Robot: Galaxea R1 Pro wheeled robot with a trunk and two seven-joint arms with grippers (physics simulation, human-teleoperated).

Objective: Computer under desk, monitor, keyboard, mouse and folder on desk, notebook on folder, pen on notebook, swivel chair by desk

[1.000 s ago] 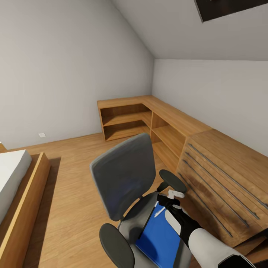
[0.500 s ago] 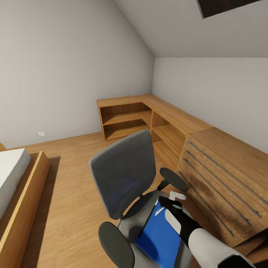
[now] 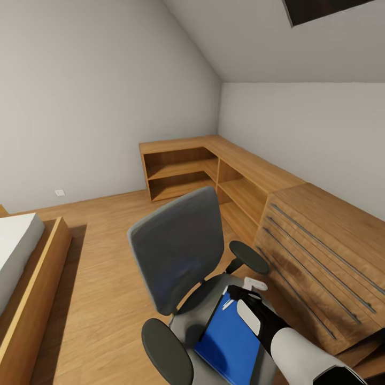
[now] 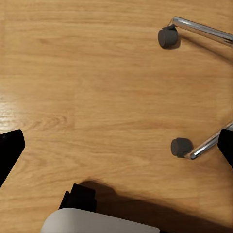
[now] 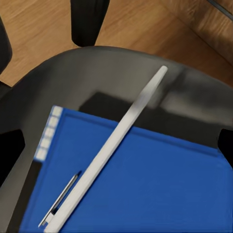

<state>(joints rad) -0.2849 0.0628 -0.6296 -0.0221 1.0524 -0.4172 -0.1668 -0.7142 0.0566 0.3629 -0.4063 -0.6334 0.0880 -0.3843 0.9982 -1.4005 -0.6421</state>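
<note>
At the far left of the room, a bed (image 3: 16, 267) with a white mattress sits in a wooden frame on the wood floor (image 3: 101, 299). To its right, in the middle of the floor, stands the swivel chair (image 3: 179, 251), its grey back tilted and its 2 black armrests (image 3: 167, 350) spread to the near left and to the right. On the seat lies the blue folder (image 3: 227, 342), flat, with a white pen (image 5: 109, 148) resting diagonally across its far edge and partly on the dark seat. In the right wrist view the pen's silver clip shows against the blue surface.

The right gripper (image 3: 247, 289) hangs just above the far end of the folder, near the right armrest; its 2 dark fingertips (image 5: 9, 150) stand wide apart at the edges of the right wrist view, holding nothing.

In the left wrist view the left gripper (image 4: 116, 150) points down at bare floor, fingers wide apart, with 2 chrome chair legs on dark castors (image 4: 180, 146) nearby.

Beyond the chair, low wooden shelving (image 3: 203, 171) runs along the far corner, and to the right stands a light wooden chest (image 3: 321, 256) with long bar handles.
</note>
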